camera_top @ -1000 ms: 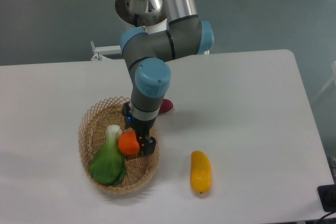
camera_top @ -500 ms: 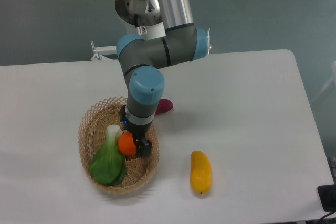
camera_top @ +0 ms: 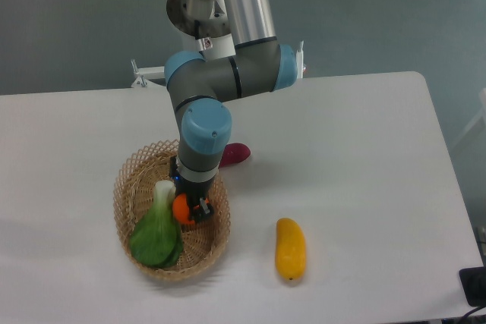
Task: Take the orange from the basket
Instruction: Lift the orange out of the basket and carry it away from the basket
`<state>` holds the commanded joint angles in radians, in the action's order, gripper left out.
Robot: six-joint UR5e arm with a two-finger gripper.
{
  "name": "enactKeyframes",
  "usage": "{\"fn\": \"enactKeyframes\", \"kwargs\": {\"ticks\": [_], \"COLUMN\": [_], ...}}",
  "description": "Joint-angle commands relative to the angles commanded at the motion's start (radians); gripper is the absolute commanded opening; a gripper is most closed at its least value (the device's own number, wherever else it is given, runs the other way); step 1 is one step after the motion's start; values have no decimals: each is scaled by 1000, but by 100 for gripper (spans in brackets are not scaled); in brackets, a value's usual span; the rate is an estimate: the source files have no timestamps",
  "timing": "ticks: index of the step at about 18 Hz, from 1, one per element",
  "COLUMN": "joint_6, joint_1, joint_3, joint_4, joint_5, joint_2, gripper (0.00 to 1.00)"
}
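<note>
The orange (camera_top: pixel 180 209) lies in the middle of the wicker basket (camera_top: pixel 124 181), next to a leafy green vegetable. My gripper (camera_top: pixel 191 210) points straight down into the basket and sits over the right side of the orange. Its dark fingers (camera_top: pixel 195 213) straddle the fruit, and orange shows on both sides of the near finger. The jaws look open around the fruit, with most of the orange still in view.
A green bok choy (camera_top: pixel 156 237) fills the basket's left front. A dark red vegetable (camera_top: pixel 235 153) lies on the table just behind the basket's right rim. An elongated yellow fruit (camera_top: pixel 290 248) lies on the white table to the right.
The arm has shifted left and lower into the basket. The gripper, which stood to the right of the orange, is now over its right side and leaves most of it in view.
</note>
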<state>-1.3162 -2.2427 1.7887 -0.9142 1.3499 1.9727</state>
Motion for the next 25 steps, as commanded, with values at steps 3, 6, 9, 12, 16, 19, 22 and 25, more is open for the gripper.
{"fn": "enactKeyframes", "kwargs": {"ticks": [3,6,9,12,16,19,22,25], "joint_6": [44,63,167,225,226,224,218,213], "joint_1": [-3,-12,-34,-58,-112,-144,-166,-216], "joint_3": [-8,-12,-44,-84,-103,-106,-118,-149], "joint_4": [-5,-9,-9,-9,-18,-18,-18,-20], "joint_5": [-2,2,-3,0,30,91,92,95], "joint_2": [-5,-20,-28,-28,-38,-51,-48,-51], "gripper": [48,49,51,52,52,52,52,52]}}
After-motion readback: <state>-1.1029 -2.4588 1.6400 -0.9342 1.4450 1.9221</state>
